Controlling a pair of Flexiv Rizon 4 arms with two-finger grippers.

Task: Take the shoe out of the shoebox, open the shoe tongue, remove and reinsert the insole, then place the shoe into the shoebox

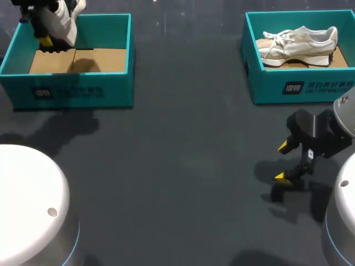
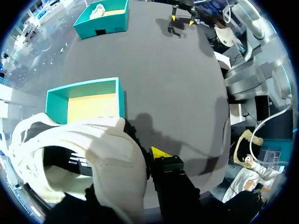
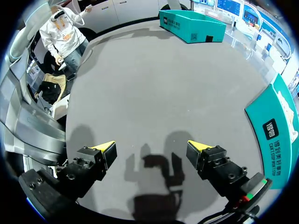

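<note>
1. Currently the white shoe hangs above the left shoebox, over its far corner, with no part of it on the cardboard floor.
2. The left gripper pinches the shoe. In the wrist view one yellow-tipped finger lies against the outside of the upper. The other finger is hidden behind the shoe, so the two-sided hold is inferred from the shoe hanging free.
3. The right gripper is spread and holds nothing. It hovers over the table, well apart from the left shoebox and on its right side.
4. A second shoe lies in the right shoebox, far across the table from the left shoebox. It is not involved.
5. Judged step: take-out, with the lift under way and the carry not yet begun.
6. Raise the shoe straight up until the sole is plainly above the left shoebox's rim, and only then move sideways. A toe or heel caught on the wall could drag or tip the box.
7. The upper is soft and may slip between the fingers, so keep the pinch firm, move slowly and avoid wrist swings.
8. Aim for bare table in front of the left shoebox and set the shoe sole down.
9. Turn the laces toward the right arm's side so the tongue is reachable.
10. The right arm should wait until the sole rests flat.
</note>
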